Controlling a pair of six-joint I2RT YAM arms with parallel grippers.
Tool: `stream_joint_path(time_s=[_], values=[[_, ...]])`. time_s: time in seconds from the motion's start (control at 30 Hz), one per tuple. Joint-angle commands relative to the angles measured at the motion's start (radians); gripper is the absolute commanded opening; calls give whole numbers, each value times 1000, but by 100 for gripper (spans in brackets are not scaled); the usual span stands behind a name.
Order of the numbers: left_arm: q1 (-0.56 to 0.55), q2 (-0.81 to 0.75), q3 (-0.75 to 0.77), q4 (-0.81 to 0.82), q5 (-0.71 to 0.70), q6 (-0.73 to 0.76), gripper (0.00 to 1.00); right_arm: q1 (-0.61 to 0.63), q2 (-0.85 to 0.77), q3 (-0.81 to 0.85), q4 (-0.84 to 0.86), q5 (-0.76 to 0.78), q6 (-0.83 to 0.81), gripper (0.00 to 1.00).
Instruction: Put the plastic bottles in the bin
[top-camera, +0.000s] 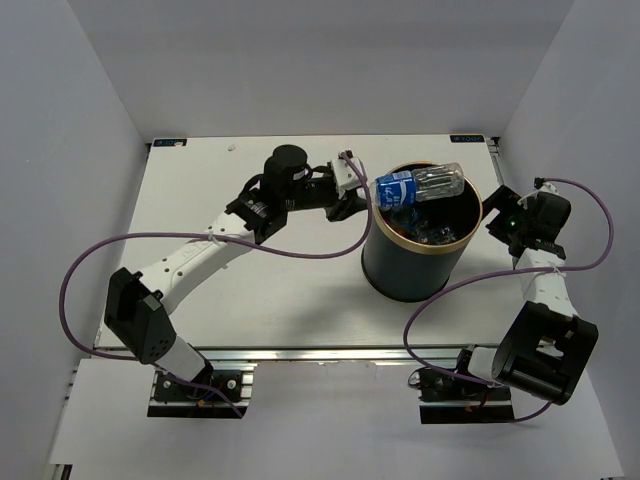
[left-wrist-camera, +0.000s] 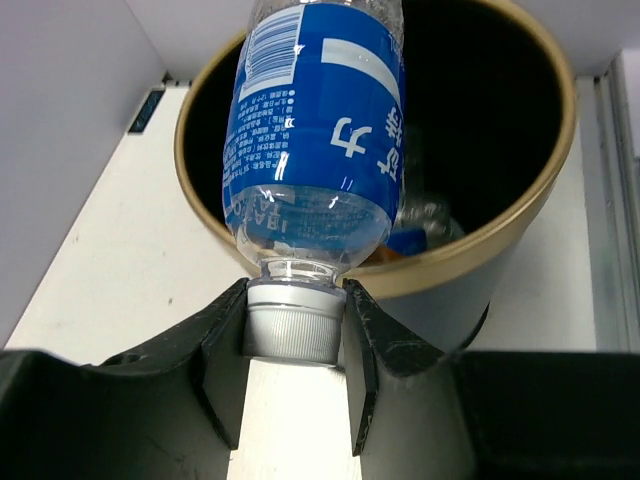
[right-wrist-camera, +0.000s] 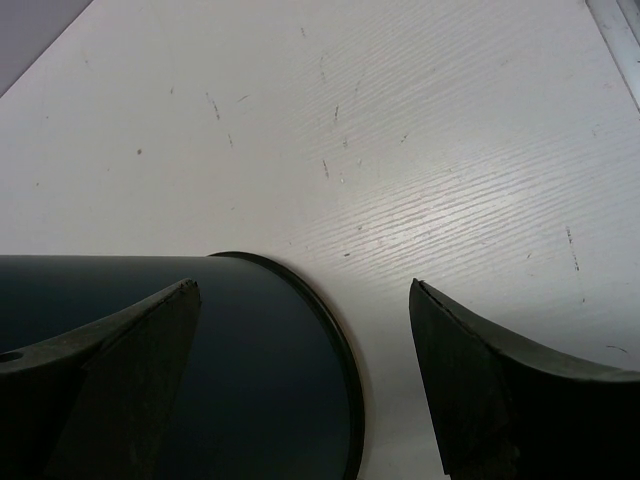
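Note:
A clear plastic bottle with a blue label (top-camera: 418, 185) (left-wrist-camera: 320, 130) lies tilted over the mouth of the bin (top-camera: 408, 275), a black bucket with a gold rim (left-wrist-camera: 545, 190). My left gripper (top-camera: 366, 192) (left-wrist-camera: 295, 330) is shut on the bottle's grey cap (left-wrist-camera: 293, 320) at the bin's left rim. Other bottles (top-camera: 432, 232) lie at the bottom of the bin, partly hidden; one clear one (left-wrist-camera: 428, 222) shows in the left wrist view. My right gripper (top-camera: 497, 216) (right-wrist-camera: 302, 288) stands open beside the bin's right side, low against its dark wall (right-wrist-camera: 250, 380), holding nothing.
The white table (top-camera: 250, 280) (right-wrist-camera: 400, 120) carries only the bin. White walls close in the left, back and right sides. Purple cables (top-camera: 300, 250) loop from both arms over the table's front.

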Motion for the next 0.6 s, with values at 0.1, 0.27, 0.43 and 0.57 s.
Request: stream_joint_path(time_s=[0.1, 0.27, 0.43, 0.57], values=[[-11, 19, 38, -184, 15, 142, 5, -6, -13, 1, 48, 4, -16, 89], [-32, 21, 29, -189, 14, 172, 16, -6, -7, 2, 45, 4, -16, 89], [-35, 21, 31, -184, 15, 175, 60, -6, -13, -1, 48, 12, -19, 89], [-35, 15, 37, -178, 15, 174, 78, -6, -7, 1, 65, -1, -18, 89]])
